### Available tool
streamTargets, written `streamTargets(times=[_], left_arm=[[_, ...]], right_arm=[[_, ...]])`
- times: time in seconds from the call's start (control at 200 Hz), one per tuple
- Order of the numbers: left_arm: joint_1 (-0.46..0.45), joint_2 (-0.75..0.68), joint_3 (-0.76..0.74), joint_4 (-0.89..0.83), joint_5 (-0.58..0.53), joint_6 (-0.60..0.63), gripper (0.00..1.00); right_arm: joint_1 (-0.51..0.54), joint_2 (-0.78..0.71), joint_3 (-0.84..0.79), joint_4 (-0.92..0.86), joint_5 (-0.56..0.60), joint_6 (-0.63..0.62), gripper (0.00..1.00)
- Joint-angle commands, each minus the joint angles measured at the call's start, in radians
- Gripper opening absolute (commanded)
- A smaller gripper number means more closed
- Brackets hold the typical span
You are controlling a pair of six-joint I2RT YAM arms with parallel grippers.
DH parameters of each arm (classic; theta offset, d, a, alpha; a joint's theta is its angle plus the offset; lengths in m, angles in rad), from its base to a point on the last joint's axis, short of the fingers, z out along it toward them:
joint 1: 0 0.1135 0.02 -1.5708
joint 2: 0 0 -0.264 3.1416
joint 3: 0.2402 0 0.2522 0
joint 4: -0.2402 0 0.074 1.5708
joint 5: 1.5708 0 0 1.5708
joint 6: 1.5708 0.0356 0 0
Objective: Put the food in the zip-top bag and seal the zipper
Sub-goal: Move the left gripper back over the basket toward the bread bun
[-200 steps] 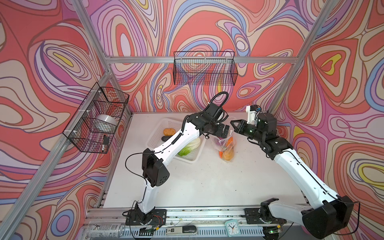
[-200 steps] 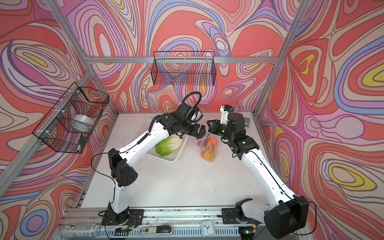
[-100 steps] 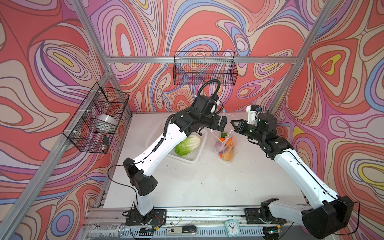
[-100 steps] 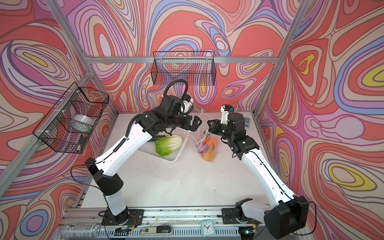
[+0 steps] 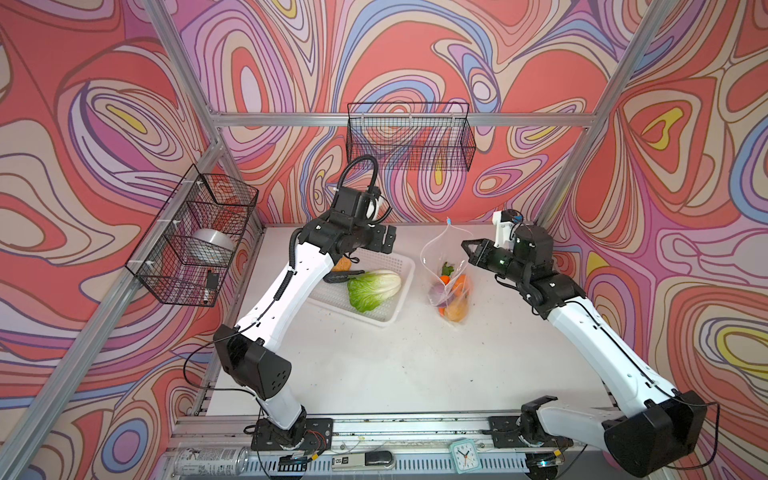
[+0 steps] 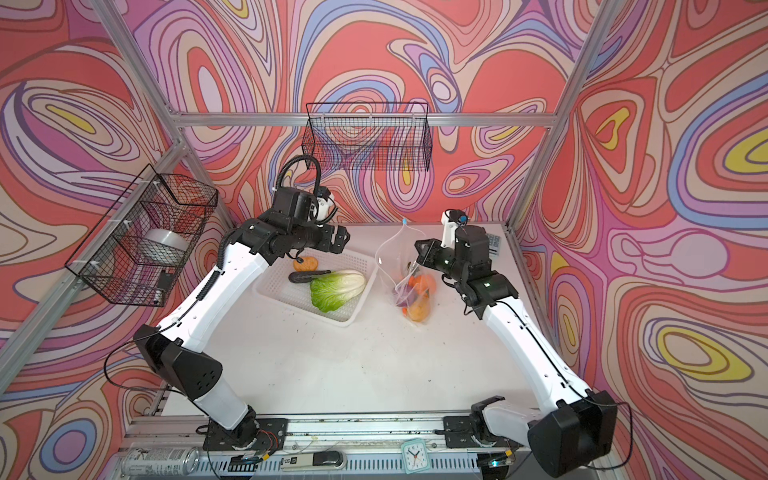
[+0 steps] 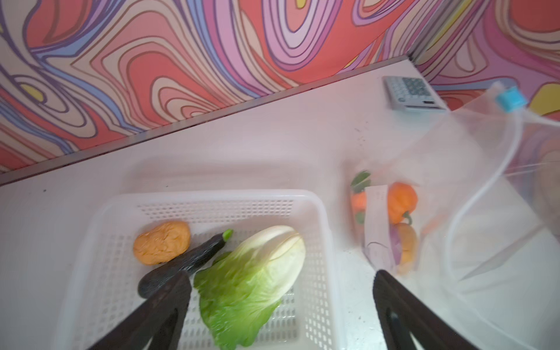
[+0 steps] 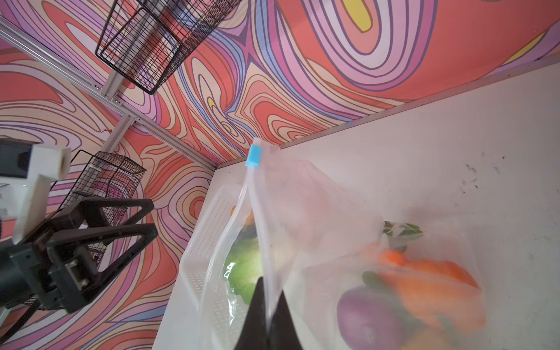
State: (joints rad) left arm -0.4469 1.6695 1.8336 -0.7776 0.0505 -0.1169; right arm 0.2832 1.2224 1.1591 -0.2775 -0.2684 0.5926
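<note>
The clear zip-top bag (image 5: 445,266) (image 6: 397,266) stands upright on the table with its mouth open. My right gripper (image 5: 468,246) (image 8: 268,300) is shut on the mouth edge. The zipper's light-blue slider (image 5: 448,221) (image 7: 510,98) (image 8: 253,155) sits at the top corner. Inside lie a carrot (image 8: 394,257), a purple onion (image 8: 366,315) and a pumpkin (image 7: 401,201). Food left in the white basket (image 5: 386,320) (image 7: 327,242): napa cabbage (image 5: 374,286) (image 7: 251,272), dark eggplant (image 5: 343,276) (image 7: 185,263), tan potato (image 7: 162,242). My left gripper (image 5: 388,237) (image 7: 280,303) hangs open and empty above the basket's far end.
A calculator (image 7: 409,91) (image 6: 494,245) lies at the table's back right corner. Black wire baskets hang on the back wall (image 5: 409,137) and the left wall (image 5: 195,241). A small clock (image 5: 463,451) and a can (image 5: 210,459) sit on the front rail.
My left gripper has drawn back from the bag's mouth, moving left to hover over the basket, still open. The right gripper keeps its hold on the bag.
</note>
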Motion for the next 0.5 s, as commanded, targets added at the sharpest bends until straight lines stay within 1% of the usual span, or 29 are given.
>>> streamTargets(times=[0.0, 0.05, 0.155, 0.205, 0.305, 0.406, 0.496], left_arm=[[0.078, -0.051, -0.064, -0.032, -0.01, 0.082, 0.97], [0.124, -0.047, -0.094, -0.025, 0.003, 0.066, 0.97], [0.206, -0.026, -0.156, 0.006, 0.033, -0.01, 0.97], [0.231, -0.011, -0.189, 0.03, 0.018, -0.041, 0.97], [0.258, 0.033, -0.23, 0.074, -0.038, -0.099, 1.0], [0.272, 0.098, -0.222, 0.097, -0.066, -0.153, 1.0], [0.274, 0.161, -0.197, 0.118, -0.083, -0.178, 1.0]], right_arm=[[0.004, 0.016, 0.002, 0.019, 0.012, -0.01, 0.0], [0.004, 0.023, 0.005, 0.019, 0.007, -0.011, 0.0], [0.004, 0.03, 0.014, 0.014, 0.002, -0.013, 0.0], [0.004, 0.031, 0.016, 0.012, 0.006, -0.014, 0.0], [0.004, 0.027, 0.016, 0.006, 0.011, -0.016, 0.0], [0.004, 0.027, 0.016, 0.002, 0.015, -0.016, 0.0], [0.004, 0.027, 0.017, 0.001, 0.015, -0.014, 0.0]])
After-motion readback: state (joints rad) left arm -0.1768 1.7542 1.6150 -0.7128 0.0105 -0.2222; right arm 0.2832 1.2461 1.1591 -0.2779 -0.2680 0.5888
